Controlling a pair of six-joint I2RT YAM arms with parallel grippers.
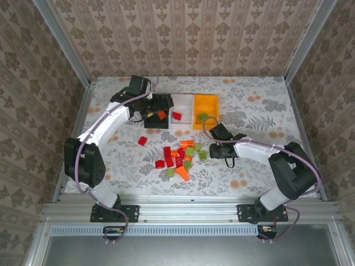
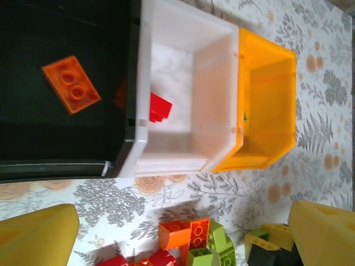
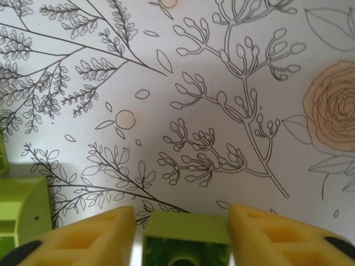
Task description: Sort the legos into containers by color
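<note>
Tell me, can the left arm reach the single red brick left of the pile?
Probably yes. The red brick lies alone near the black bin, and the open left gripper hangs close by with nothing between.

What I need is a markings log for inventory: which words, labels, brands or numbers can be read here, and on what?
None can be read.
Orange brick in the black bin: studs blurred, no lettering legible.
Green brick between the right pincer fingers: no lettering legible.
White bin, orange-yellow bin: unmarked.
Tablecloth: floral pattern, no words.

walls (image 1: 188, 33): damask wallpaper | table (image 1: 260, 100): floral cloth | frame (image 1: 188, 209): aluminium rails
</note>
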